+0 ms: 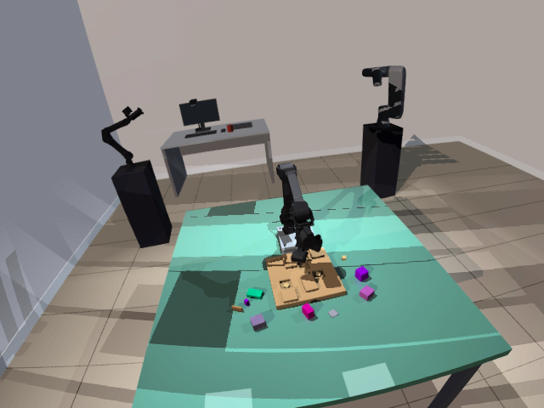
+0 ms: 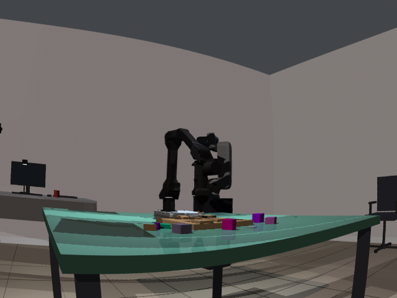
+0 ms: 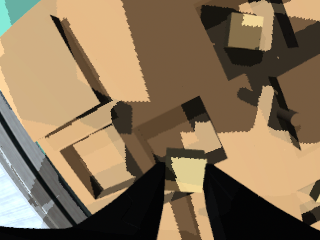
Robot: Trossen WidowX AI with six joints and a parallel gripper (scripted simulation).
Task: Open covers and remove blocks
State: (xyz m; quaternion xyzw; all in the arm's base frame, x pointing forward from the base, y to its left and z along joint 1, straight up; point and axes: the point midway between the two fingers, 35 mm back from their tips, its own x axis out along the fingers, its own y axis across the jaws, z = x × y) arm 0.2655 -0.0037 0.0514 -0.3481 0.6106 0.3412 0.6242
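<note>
The wooden puzzle board (image 1: 271,280) (image 2: 208,225) lies flat on the green table. My gripper (image 3: 184,171) is shut on a pale yellow block (image 3: 191,177), held between the fingertips just above a square well near the board's back. Another pale block (image 3: 240,35) sits in a well at the upper right of the wrist view. In the top view, one pale block (image 1: 286,285) sits in the front-left well and another (image 1: 319,274) in the right well. Wooden covers (image 1: 289,295) (image 1: 309,285) lie beside these wells. A small yellow block (image 1: 343,257) rests on the table, right of the board.
Around the board stand a purple cube (image 1: 361,274) (image 2: 258,217), a pink block (image 1: 366,292) (image 2: 270,220), a magenta block (image 1: 308,311) (image 2: 229,224), a grey tile (image 1: 332,313), a mauve block (image 1: 257,321) (image 2: 182,228), an orange piece (image 1: 237,308) and a green block (image 1: 254,293).
</note>
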